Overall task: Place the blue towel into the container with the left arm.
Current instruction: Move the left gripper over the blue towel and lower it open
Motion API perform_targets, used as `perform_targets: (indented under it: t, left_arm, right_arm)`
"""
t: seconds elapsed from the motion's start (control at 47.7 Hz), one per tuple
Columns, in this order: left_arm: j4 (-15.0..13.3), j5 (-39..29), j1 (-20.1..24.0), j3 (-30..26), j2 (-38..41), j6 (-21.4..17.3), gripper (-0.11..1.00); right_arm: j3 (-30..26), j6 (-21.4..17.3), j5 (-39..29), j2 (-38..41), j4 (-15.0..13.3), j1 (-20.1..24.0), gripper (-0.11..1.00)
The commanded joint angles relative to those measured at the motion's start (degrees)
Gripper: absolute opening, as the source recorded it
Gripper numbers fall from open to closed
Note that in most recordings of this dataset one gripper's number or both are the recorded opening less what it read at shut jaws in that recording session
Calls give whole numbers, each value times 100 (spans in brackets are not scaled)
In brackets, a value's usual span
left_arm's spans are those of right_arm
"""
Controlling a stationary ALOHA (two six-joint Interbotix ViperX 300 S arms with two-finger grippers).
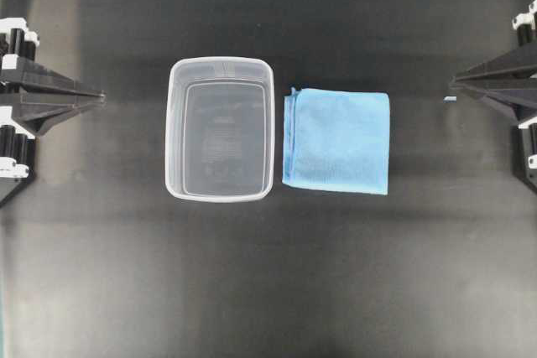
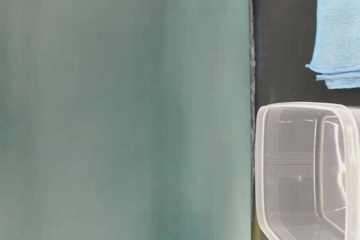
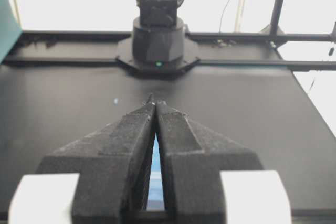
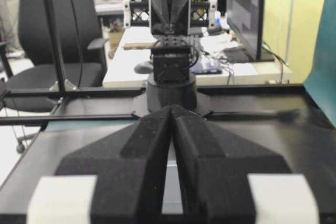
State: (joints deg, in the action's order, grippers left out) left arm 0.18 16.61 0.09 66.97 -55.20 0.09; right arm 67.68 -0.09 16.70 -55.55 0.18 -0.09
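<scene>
Just beside container (image 1: 221,70), blue towel (image 1: 338,141), flat on table (image 1: 268,291)

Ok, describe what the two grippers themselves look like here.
Both are matte black and taper to a pointed wedge. The left gripper has rough, foam-like black jaws with white blocks at their base; the right gripper matches it. From overhead, white fittings show on the black frames at each table edge.

Tub and towel side by side, mid-table, arms parked at the edges.
From overhead: container (image 1: 221,129) sits left of centre, towel (image 1: 337,141) just beside it on the right, flat on the table (image 1: 268,291). Left gripper (image 1: 101,98) well left of the container, right gripper (image 1: 453,83) well right of the towel.
</scene>
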Motion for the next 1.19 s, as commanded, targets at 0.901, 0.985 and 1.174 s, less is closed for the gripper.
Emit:
perform_targets:
  t: [0.901,0.985,1.174]
  left_arm:
    - [237,-4518,211,-4210,3305,-70,1]
    - [237,-4825,264,-4605,3744,-79,1]
    - [246,-5309,352,-5458,4711,-97,28]
  right_arm:
    - [-9,-510,-1239,-272,53,-211,80]
    - [-9,-492,-1310,-387,44,-211,81]
    - [105,-510,-1424,-791,53,-220,78]
